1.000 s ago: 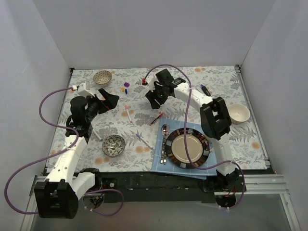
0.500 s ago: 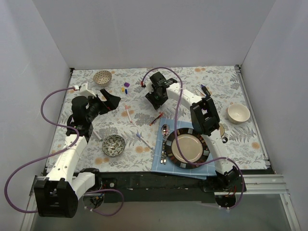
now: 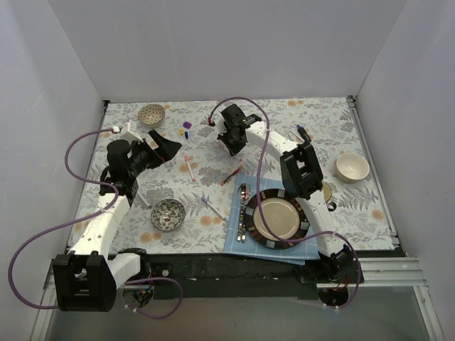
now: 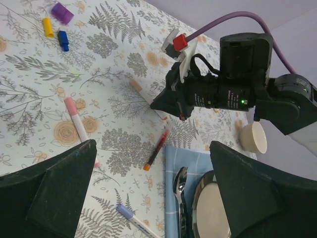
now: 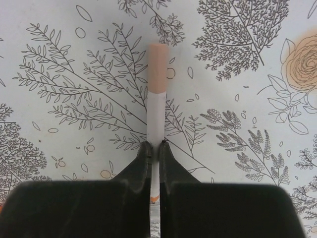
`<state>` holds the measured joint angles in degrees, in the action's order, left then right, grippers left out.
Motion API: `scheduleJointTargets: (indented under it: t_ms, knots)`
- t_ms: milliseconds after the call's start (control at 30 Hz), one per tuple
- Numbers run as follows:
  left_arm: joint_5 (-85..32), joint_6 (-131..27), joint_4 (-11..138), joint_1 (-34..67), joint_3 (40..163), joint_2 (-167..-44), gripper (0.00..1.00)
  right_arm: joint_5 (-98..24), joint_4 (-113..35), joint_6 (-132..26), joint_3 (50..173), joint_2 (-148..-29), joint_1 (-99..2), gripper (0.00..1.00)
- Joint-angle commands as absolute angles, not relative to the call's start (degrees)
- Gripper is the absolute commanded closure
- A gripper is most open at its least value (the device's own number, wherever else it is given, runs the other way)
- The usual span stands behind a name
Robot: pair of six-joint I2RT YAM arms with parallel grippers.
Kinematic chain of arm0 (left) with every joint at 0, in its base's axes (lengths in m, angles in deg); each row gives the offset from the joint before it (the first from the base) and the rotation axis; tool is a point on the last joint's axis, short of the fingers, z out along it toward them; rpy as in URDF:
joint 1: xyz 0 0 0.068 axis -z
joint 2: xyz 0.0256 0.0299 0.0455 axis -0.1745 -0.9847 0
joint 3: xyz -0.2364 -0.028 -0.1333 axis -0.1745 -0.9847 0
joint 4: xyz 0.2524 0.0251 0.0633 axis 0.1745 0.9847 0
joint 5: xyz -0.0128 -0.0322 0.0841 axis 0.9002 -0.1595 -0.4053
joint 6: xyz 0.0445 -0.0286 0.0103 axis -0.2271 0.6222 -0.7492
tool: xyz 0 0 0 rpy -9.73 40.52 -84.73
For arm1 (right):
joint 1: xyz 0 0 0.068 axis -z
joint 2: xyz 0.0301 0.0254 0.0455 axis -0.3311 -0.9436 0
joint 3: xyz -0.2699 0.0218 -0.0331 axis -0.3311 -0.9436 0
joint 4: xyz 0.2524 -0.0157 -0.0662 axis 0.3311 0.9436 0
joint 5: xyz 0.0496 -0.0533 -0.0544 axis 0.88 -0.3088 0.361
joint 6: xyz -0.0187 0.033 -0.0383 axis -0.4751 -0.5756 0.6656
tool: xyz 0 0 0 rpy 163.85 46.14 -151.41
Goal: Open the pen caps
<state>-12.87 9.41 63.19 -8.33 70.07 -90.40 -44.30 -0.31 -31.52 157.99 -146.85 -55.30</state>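
Observation:
My right gripper point(image 5: 154, 146) is shut on the white barrel of a pen point(image 5: 157, 106). Its peach cap point(image 5: 158, 67) is on and points away from the fingers, low over the flowered cloth. In the left wrist view that gripper point(image 4: 159, 105) and the peach-capped pen point(image 4: 140, 91) sit mid-table. My left gripper point(image 4: 153, 198) hangs wide open above the cloth, holding nothing. Loose purple point(image 4: 62, 12), yellow point(image 4: 47, 27) and blue point(image 4: 63, 40) pen caps lie at the far left. A pink pen point(image 4: 76, 115), a red pen point(image 4: 157, 148) and a blue-capped pen point(image 4: 130, 215) lie on the cloth.
A patterned bowl point(image 3: 152, 113) stands at the back left and another point(image 3: 168, 213) near the front. A dark-rimmed plate point(image 3: 306, 220) and a spoon point(image 3: 244, 192) rest on a blue napkin point(image 3: 234, 241). A white bowl point(image 3: 352, 168) is at the right.
The right gripper has closed from open onto the peach-capped pen, after its arm drew in toward the table's middle. The left arm has shifted slightly and stays open.

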Motion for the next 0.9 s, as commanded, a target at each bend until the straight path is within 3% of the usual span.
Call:
scheduleJointTargets:
  t_ms: [0, 167, 300, 567, 867]
  knots:
    - [-5.0, 14.1, 58.0, -9.5, 68.5, -92.3, 0.02, -38.0, -2.0, -31.2, 158.4, -144.6, -52.0, 0.99]
    - [2.9, 26.3, 42.9, -9.5, 61.6, -96.5, 0.03, -24.4, -7.2, -31.7, 149.3, -135.6, -48.8, 0.99]
    - [2.7, 38.6, 25.7, -6.9, 57.7, -102.6, 0.06, -11.5, -11.5, -33.5, 139.3, -128.1, -47.5, 0.99]
    - [-6.4, 36.8, 25.4, 3.0, 66.5, -113.5, 0.08, 3.7, -14.7, -39.3, 133.7, -124.6, -47.2, 0.99]
    - [-13.8, 34.5, 30.4, 7.4, 74.2, -121.2, 0.25, 12.7, -17.6, -42.9, 132.4, -124.3, -47.3, 0.99]
